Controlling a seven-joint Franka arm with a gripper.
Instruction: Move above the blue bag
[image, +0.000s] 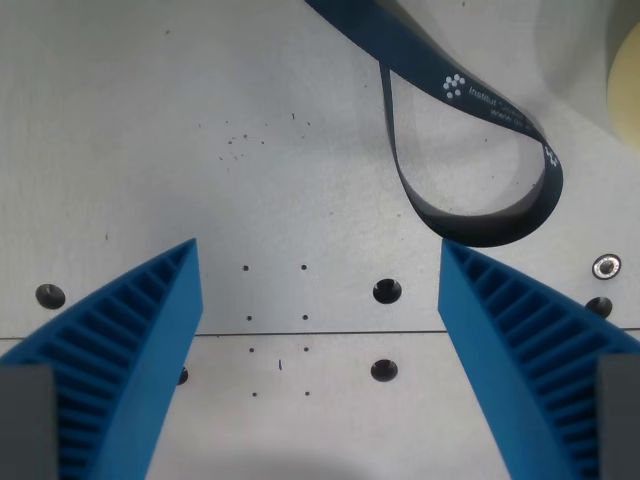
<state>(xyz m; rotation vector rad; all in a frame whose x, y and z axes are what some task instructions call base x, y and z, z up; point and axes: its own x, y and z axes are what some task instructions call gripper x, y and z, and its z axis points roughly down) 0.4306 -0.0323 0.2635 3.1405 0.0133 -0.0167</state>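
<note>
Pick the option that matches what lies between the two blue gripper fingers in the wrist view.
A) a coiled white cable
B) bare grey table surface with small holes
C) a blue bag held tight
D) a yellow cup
B: the gripper is open and empty, with only the grey table and its holes between the fingers; the dark blue printed strap loops at the wrist view's upper right, outside them.

White lettering is showing on the dark blue woven fabric strap (470, 95): a small dot-pattern logo, then "Institut"; the words following it are running too small to read.
</note>
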